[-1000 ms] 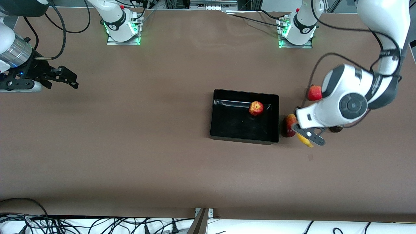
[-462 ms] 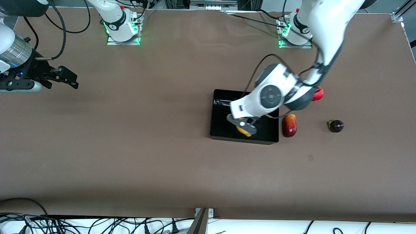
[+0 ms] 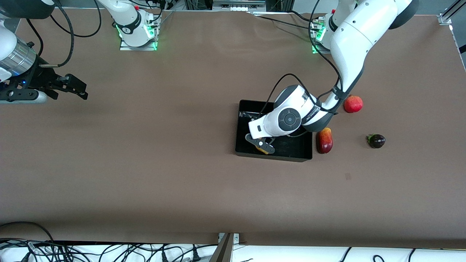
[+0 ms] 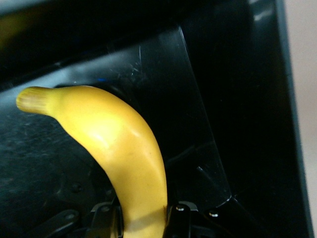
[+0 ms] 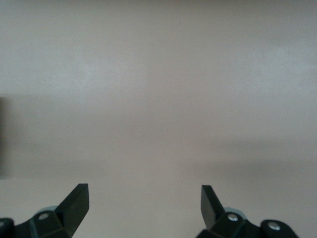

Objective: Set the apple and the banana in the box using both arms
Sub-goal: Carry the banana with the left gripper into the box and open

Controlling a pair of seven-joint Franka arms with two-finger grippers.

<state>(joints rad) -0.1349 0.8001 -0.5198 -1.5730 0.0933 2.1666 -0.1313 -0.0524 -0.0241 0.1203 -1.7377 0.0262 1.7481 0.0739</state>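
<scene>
1. Front view: the black box (image 3: 251,143) sits on the brown tabletop (image 3: 182,174), and every place below is given relative to it.
2. The left end effector (image 3: 260,144) is down inside the box, by the wall nearest the front camera, its fingers clamped on the banana (image 3: 261,149).
3. Left wrist view: the banana (image 4: 116,153) juts out from between the fingers (image 4: 179,218) over the box's glossy black floor (image 4: 218,99).
4. The apple cannot be seen; the left arm covers much of the box's interior.
5. An oval red-yellow fruit (image 3: 324,141) lies just beside the box, toward the left arm's end.
6. A round red fruit (image 3: 353,104) and a dark fruit (image 3: 376,141) lie farther out toward that same end.
7. The right end effector (image 3: 78,87) waits well apart from the box, at the right arm's end, with its fingers (image 5: 74,203) spread apart over bare tabletop.
</scene>
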